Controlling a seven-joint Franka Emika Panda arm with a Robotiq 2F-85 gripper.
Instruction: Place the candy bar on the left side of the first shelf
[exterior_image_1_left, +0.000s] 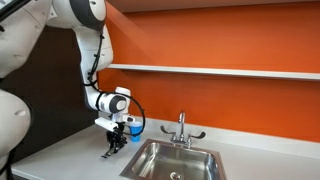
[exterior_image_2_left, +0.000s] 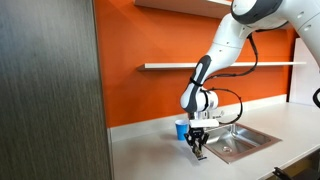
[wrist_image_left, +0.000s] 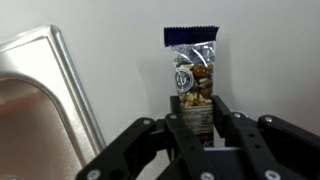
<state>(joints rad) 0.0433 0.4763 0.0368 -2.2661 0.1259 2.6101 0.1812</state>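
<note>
In the wrist view the jaws pinch the near end of the candy bar (wrist_image_left: 192, 75), which is held low over the table (wrist_image_left: 270, 60) just beside the sink (wrist_image_left: 40, 90); far above, the first shelf (exterior_image_1_left: 220, 70) spans the orange wall (exterior_image_1_left: 220, 35)

Wrist view: candy bar (wrist_image_left: 192, 75) lower end hidden btwn the gripper (wrist_image_left: 200, 120) fingers (pad contact can't be told). Sink (wrist_image_left: 40, 90) cut off at left and bottom edges. In the first exterior view the bar is too small to make out; in the second it shows jutting from the fingers. In an exterior view the first shelf (exterior_image_1_left: 220, 70) runs off the right edge.
</note>
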